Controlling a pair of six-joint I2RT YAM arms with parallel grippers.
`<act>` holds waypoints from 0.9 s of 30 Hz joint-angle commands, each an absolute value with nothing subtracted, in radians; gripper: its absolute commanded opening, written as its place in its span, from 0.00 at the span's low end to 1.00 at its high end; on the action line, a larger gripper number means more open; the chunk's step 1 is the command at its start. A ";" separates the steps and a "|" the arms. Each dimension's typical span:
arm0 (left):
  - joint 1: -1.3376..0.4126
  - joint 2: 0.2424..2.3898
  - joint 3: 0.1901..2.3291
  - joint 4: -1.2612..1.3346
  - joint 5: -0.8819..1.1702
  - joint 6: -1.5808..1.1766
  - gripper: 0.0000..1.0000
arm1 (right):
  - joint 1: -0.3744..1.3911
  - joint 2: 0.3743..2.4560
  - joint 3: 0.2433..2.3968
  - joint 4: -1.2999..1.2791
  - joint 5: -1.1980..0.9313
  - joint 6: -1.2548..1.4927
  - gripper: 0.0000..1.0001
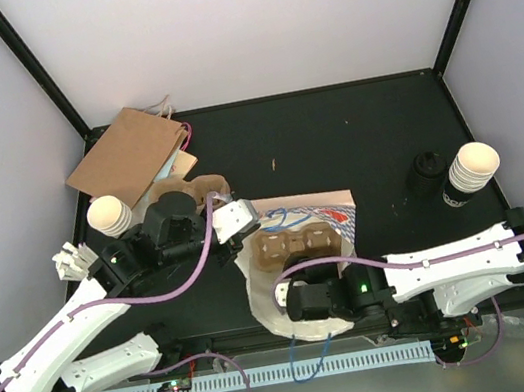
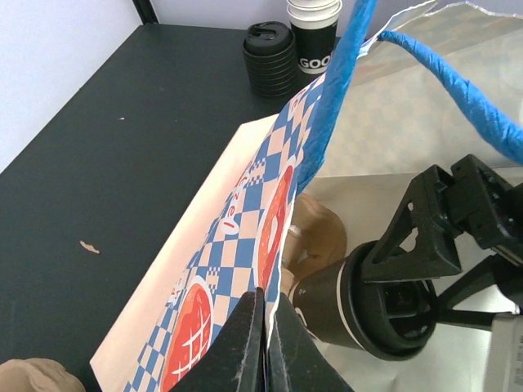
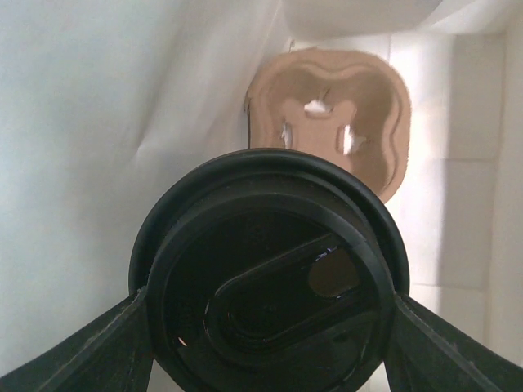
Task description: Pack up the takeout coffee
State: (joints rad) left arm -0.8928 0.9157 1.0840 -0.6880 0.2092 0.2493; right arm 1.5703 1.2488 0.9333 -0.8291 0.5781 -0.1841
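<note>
My right gripper is spread wide round the lidded coffee cup, holding it inside the checked bag, midway along the table's near edge. The lid faces my wrist. The cardboard carrier lies just beyond, straight ahead. My left gripper is pressed together, pinching the bag's rim.

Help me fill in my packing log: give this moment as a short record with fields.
left hand: shut, pinching the rim of the checked bag
right hand: reaching into the bag, closed around a lidded cup
cup carrier: lying in the bag, both visible sockets empty
cup status: not yet seated in the carrier
spares: stack of lids and stack of cups side by side on the table beyond the bag
</note>
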 commanded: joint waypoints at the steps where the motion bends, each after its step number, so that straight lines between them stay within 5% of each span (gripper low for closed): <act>1: -0.902 0.910 1.091 -0.670 0.268 0.237 0.02 | 1.575 1.267 0.886 -0.781 0.656 -0.211 0.59; 27: -0.902 0.933 1.107 -0.702 0.365 0.184 0.02 | 1.559 1.317 0.825 -0.606 0.796 -0.336 0.60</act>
State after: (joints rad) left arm -0.8936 0.9382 1.0840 -0.7105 0.2939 0.2100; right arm 1.5639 1.3006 0.8318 -0.6205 0.7795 -0.3313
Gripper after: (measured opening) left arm 0.019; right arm 0.719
